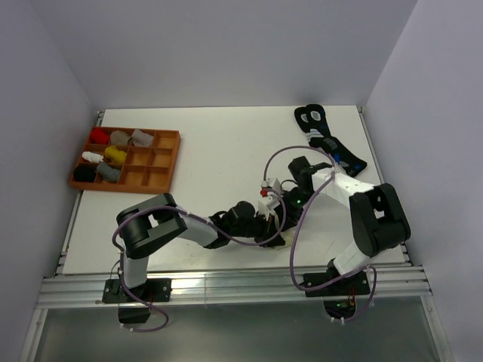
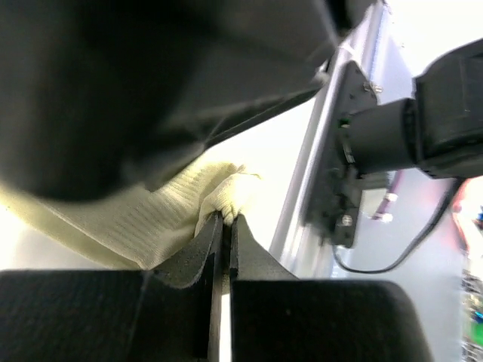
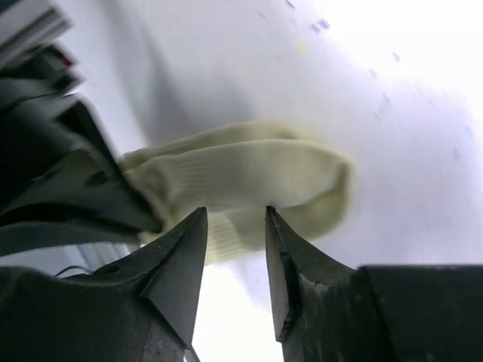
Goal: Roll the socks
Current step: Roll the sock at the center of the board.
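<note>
As left fingers [image 2: 205, 247] pinch (tightly), cream sock [image 2: 158, 215] bunches.

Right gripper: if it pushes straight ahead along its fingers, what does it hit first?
The cream sock. It lies just beyond the open right gripper, across the gap between the fingertips. How close it is cannot be judged from the wrist view.

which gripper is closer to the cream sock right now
Left. The left gripper is pinched shut on the cream sock; the right gripper is open just in front of it, holding nothing.
</note>
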Controlling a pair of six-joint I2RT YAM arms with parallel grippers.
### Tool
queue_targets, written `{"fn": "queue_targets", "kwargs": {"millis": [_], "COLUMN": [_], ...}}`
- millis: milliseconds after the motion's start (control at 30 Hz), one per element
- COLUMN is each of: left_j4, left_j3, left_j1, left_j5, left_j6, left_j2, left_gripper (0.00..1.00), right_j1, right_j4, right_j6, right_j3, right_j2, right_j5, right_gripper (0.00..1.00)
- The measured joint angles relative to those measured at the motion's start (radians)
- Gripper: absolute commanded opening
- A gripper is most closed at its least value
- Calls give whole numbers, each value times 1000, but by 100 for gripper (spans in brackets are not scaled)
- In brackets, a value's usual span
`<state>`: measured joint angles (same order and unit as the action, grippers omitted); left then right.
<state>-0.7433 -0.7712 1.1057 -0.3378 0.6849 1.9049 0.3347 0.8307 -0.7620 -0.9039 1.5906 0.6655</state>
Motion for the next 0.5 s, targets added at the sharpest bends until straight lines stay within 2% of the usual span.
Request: {"fn": "queue_targets", "kwargs": {"millis": [233,500], "left_j4": [53,140], "left_j3": [-37,-49], "left_j1": [6,8], "left_j5": [-40,21], "left_j6": [54,96], "left_j2": [8,24], "left_gripper": [0,0], "right_j1": [-19,-45], "right_j4": [-76,-130], "right_j6": [43,100], "right_j3": [55,54], "right_j2": [-55,-53], "right_j5": [-82,-163], "right_gripper": [48,48]}}
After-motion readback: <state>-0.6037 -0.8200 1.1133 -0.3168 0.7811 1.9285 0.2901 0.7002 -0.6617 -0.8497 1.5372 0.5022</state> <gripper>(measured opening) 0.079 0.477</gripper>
